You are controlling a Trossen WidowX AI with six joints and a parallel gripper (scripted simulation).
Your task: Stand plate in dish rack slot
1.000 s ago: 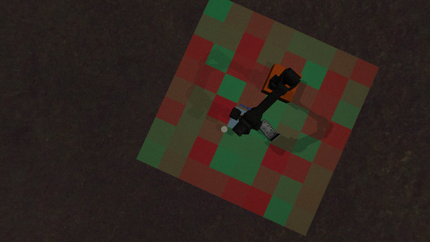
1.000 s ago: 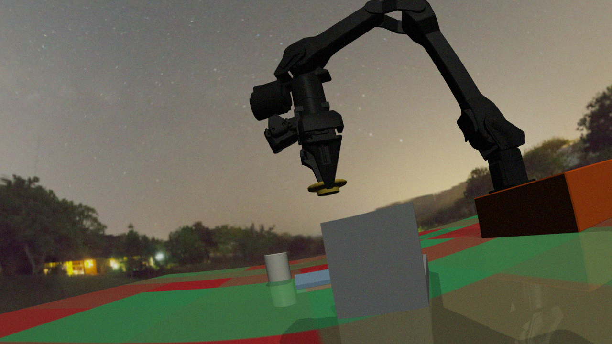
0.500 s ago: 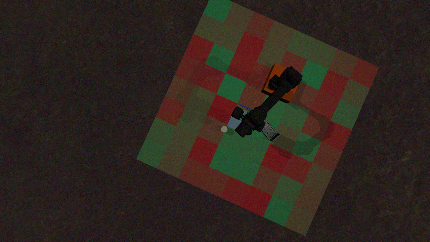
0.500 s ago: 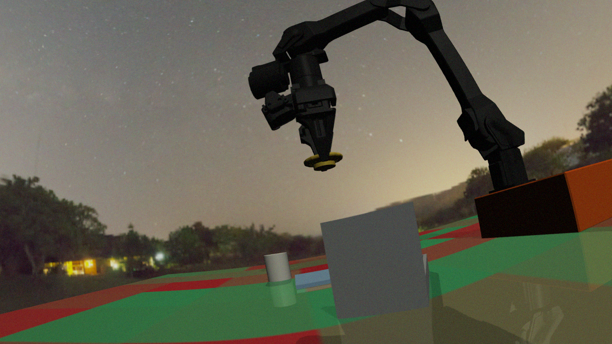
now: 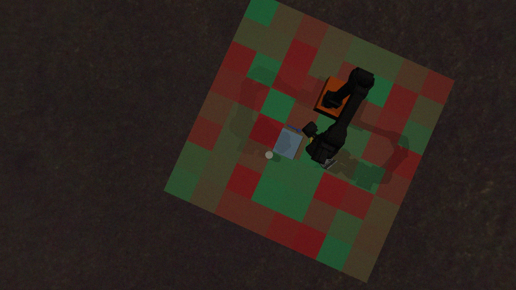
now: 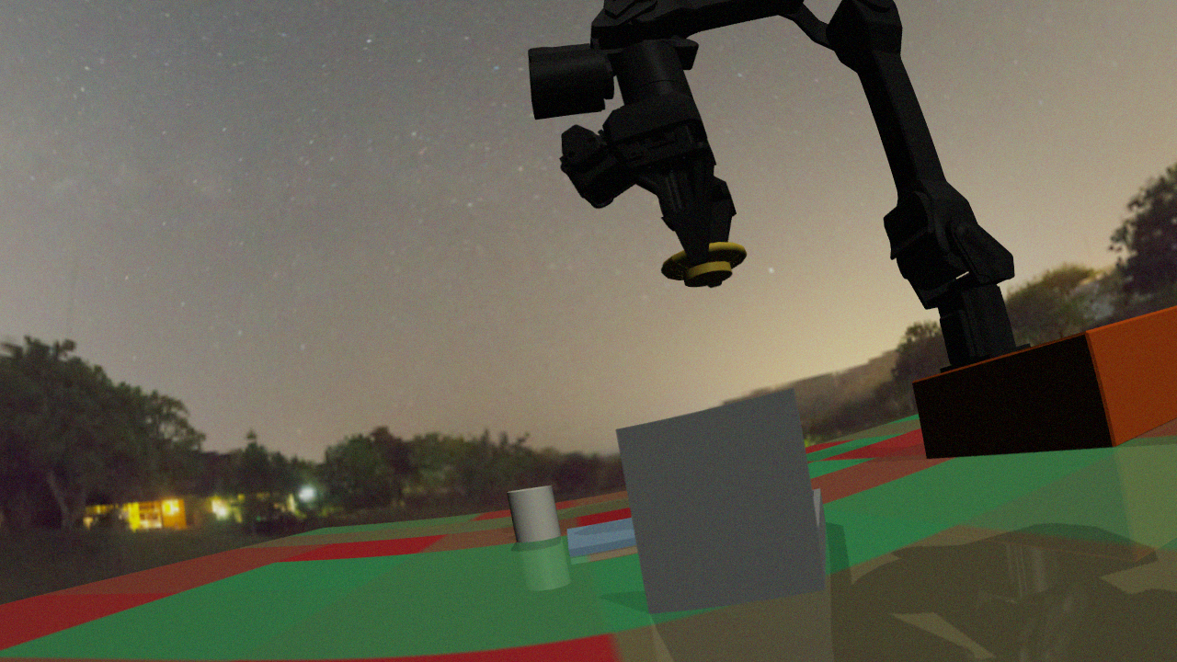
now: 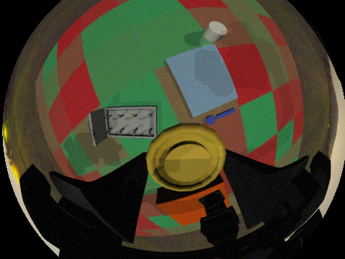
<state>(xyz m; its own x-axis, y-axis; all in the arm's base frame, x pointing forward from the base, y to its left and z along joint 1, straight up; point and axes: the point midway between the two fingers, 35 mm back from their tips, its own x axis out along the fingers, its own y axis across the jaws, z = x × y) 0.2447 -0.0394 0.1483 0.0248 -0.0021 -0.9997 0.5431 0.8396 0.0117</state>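
Note:
The yellow plate (image 5: pixel 311 139) (image 6: pixel 709 270) (image 7: pixel 188 167) is round, with a raised ring on its underside. My gripper (image 6: pixel 705 256) (image 7: pixel 185 156) is shut on it, one finger at each side of the rim. The plate is high in the air and roughly level, slightly tilted. The grey dish rack (image 5: pixel 329 164) (image 7: pixel 156 123) stands on the checkered surface, with two rows of short dark pegs and a tall panel (image 6: pixel 720 502) (image 7: pixel 98 126) at one end. In the wrist view it is beyond the plate and to its left. The arm hides most of it in the top view.
A light blue slab (image 5: pixel 294 153) (image 6: pixel 600 537) (image 7: pixel 208 83) lies near the rack. A white cylinder (image 5: pixel 268 154) (image 6: pixel 534 513) (image 7: pixel 215 33) stands past its far side. A small blue spoon-like item (image 5: pixel 292 127) (image 7: pixel 226 113) lies beside the slab. The arm's base stands on an orange block (image 5: pixel 330 85) (image 6: pixel 1145 370) (image 7: pixel 180 211).

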